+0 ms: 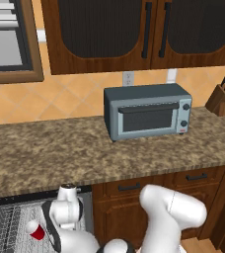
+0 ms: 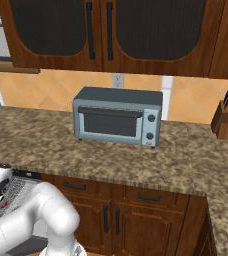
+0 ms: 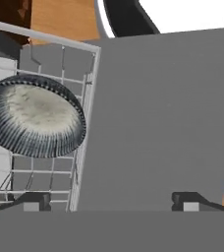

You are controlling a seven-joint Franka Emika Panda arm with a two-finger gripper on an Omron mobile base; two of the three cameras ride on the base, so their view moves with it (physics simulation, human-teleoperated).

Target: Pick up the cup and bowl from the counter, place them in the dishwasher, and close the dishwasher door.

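1. On the left, the cup point(image 1: 36, 231) and the bowl point(image 3: 33, 115) both sit in the white wire rack point(image 3: 79, 162) of the dishwasher point(image 1: 16, 220), below the counter point(image 1: 109, 153).
2. I judge loading done; next I lift clear of the rack without snagging wires.
3. To the right lies the flat grey dishwasher door point(image 3: 163, 113); I should get beneath its edge and swing it up smoothly.
4. My pincer point(image 3: 113, 203) is spread wide, holding and touching nothing.
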